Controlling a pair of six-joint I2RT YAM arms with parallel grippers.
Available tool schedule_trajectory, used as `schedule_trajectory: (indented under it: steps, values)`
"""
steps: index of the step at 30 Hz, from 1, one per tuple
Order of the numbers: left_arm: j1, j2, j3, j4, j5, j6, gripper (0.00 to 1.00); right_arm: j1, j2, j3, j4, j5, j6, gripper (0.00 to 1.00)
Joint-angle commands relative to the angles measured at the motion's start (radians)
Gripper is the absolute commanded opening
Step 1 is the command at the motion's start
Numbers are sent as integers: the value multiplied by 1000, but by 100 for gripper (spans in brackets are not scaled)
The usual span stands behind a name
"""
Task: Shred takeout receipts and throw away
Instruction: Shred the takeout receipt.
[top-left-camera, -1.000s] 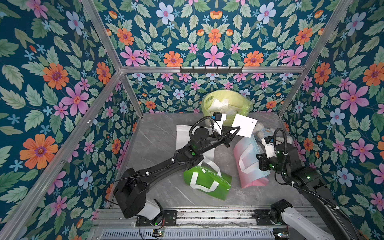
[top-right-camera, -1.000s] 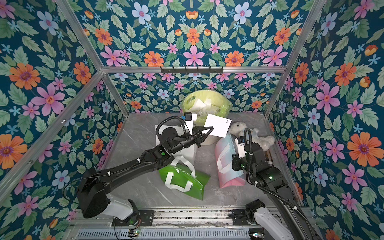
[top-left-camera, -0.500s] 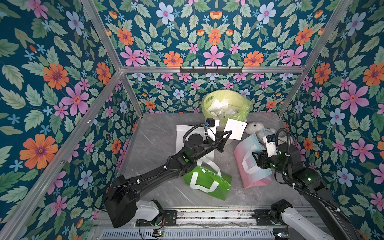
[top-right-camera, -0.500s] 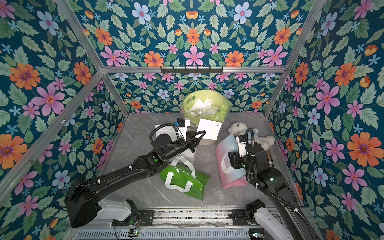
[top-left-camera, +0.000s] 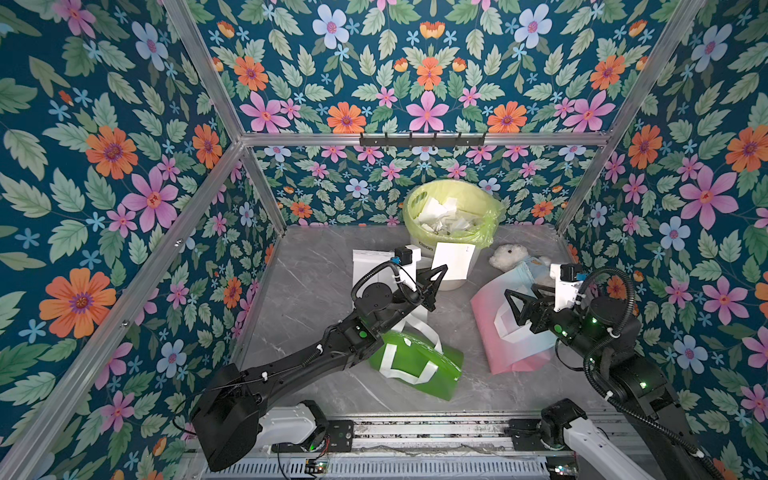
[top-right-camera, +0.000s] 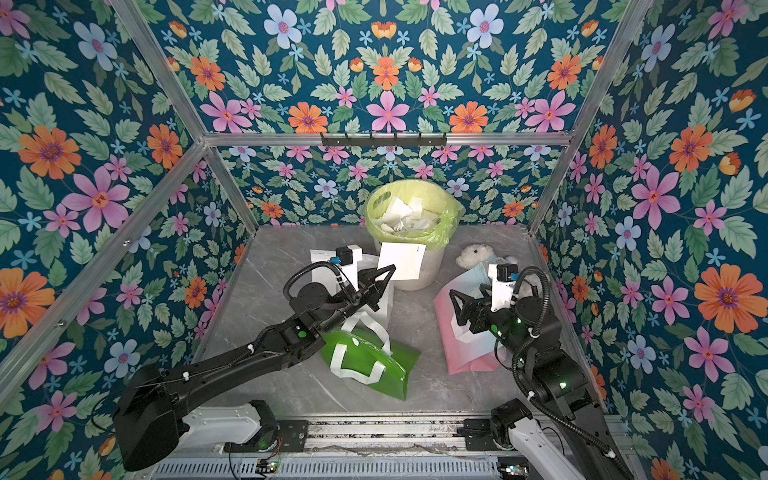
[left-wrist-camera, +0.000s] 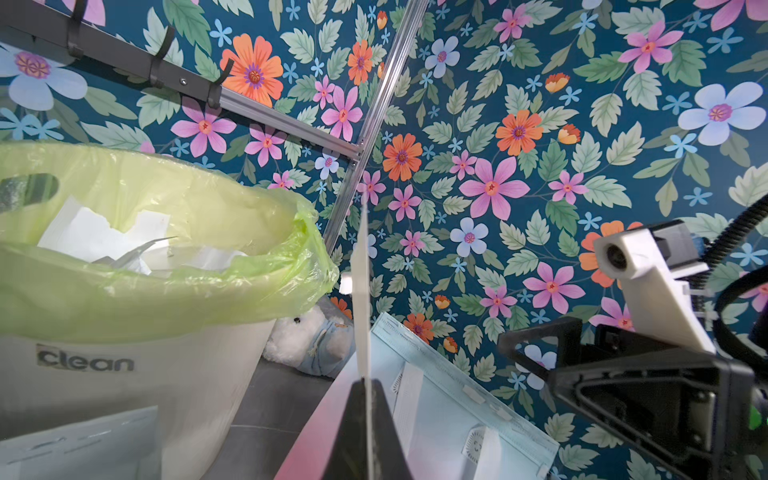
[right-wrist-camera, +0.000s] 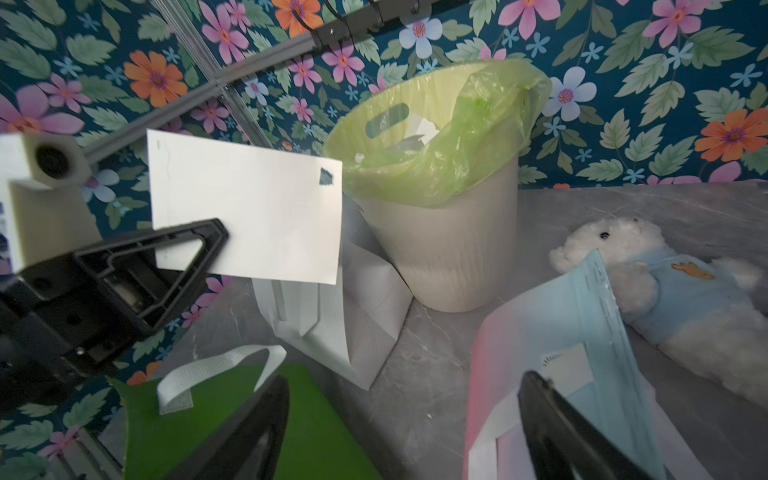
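My left gripper (top-left-camera: 441, 271) is shut on the lower corner of a takeout receipt (top-left-camera: 453, 259), a plain white sheet held upright in front of the bin. The receipt (right-wrist-camera: 249, 208) carries a small dark mark in one upper corner in the right wrist view. In the left wrist view the receipt (left-wrist-camera: 360, 291) shows edge-on, rising out of the closed gripper (left-wrist-camera: 365, 384). My right gripper (top-left-camera: 523, 291) hangs open over the pink bag, apart from the receipt, with nothing between its fingers (right-wrist-camera: 552, 424). Torn white paper pieces (top-left-camera: 440, 216) lie in the bin.
A white bin (top-left-camera: 422, 246) with a yellow-green liner stands at the back. A white bag (top-left-camera: 365, 266) stands beside it. A green bag (top-left-camera: 419, 361) lies under the left arm, a pink bag (top-left-camera: 494, 320) under the right gripper, and a plush toy (top-left-camera: 507, 255) behind it.
The right gripper has gone from shut to open and risen over the pink bag. The left gripper has carried the receipt leftward, away from the right gripper.
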Motion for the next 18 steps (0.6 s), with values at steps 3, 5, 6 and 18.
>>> schedule_trajectory:
  steps: [3,5,6,18]
  values:
    - [75,-19,-65,185,58,-90,0,0,43,-28,325,-173,219,93]
    - [107,-13,-83,229,92,-137,0,0,78,-32,406,-214,281,97]
    - [123,-9,-93,260,111,-165,0,0,97,-31,445,-233,308,99]
    - [178,41,-147,553,288,-338,0,36,328,-42,865,-302,538,99]
